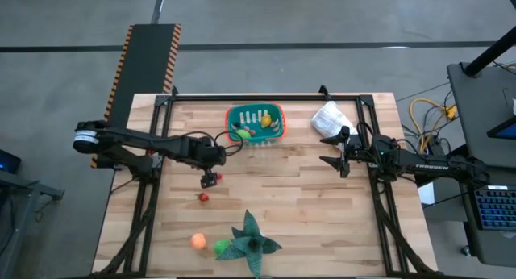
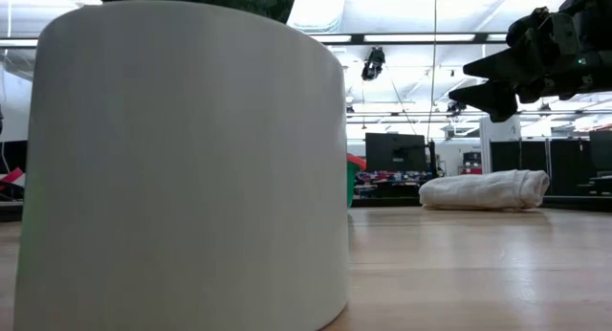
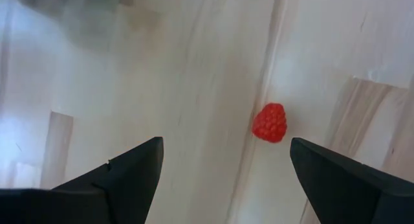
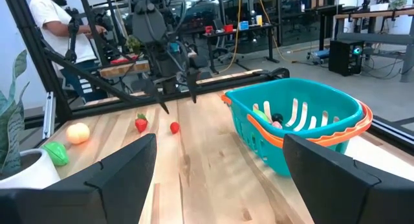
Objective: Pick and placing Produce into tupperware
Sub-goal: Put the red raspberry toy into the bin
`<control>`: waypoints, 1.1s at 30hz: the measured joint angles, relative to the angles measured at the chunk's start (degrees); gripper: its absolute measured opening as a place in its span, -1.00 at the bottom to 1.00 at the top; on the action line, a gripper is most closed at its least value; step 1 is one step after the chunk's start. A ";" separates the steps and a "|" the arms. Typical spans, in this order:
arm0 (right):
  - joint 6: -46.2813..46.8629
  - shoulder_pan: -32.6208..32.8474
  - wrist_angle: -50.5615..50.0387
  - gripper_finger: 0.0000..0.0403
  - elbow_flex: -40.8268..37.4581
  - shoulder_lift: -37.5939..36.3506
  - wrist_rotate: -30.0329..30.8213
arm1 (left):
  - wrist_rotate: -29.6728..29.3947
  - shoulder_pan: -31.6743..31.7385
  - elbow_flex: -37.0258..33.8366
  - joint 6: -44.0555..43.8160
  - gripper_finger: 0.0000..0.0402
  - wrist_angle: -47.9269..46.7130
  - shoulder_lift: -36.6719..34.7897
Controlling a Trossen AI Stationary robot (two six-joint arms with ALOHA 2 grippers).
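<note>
The teal tupperware (image 1: 256, 123) with an orange-red rim stands at the table's far middle, with several pieces of produce inside. A red raspberry (image 3: 270, 123) lies on the wood below my left gripper (image 3: 226, 179). That gripper points steeply down, open, above the berry and apart from it; the high view shows it as left gripper (image 1: 210, 180). A red strawberry (image 1: 203, 197) lies just nearer. An orange fruit (image 1: 198, 241) and a green one (image 1: 222, 247) lie by the near edge. My right gripper (image 1: 325, 149) waits level and open at the right.
A dark green leafy plant (image 1: 251, 243) in a white pot (image 2: 191, 168) stands at the near edge and blocks most of the low view. A wrinkled white cloth (image 1: 330, 118) lies at the far right. A person (image 4: 55, 23) stands beyond the table's left side.
</note>
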 joint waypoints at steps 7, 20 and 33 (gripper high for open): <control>0.01 0.00 0.00 0.62 0.00 0.00 0.07 | 0.65 -0.69 -1.41 -0.98 0.60 2.85 0.00; -0.01 0.00 -1.46 0.62 0.00 0.00 1.64 | -0.98 -6.11 -1.39 -1.03 0.60 7.08 2.58; 0.09 0.02 -1.44 0.62 0.00 0.00 1.62 | -3.09 -6.60 -1.30 -1.05 0.60 7.37 11.38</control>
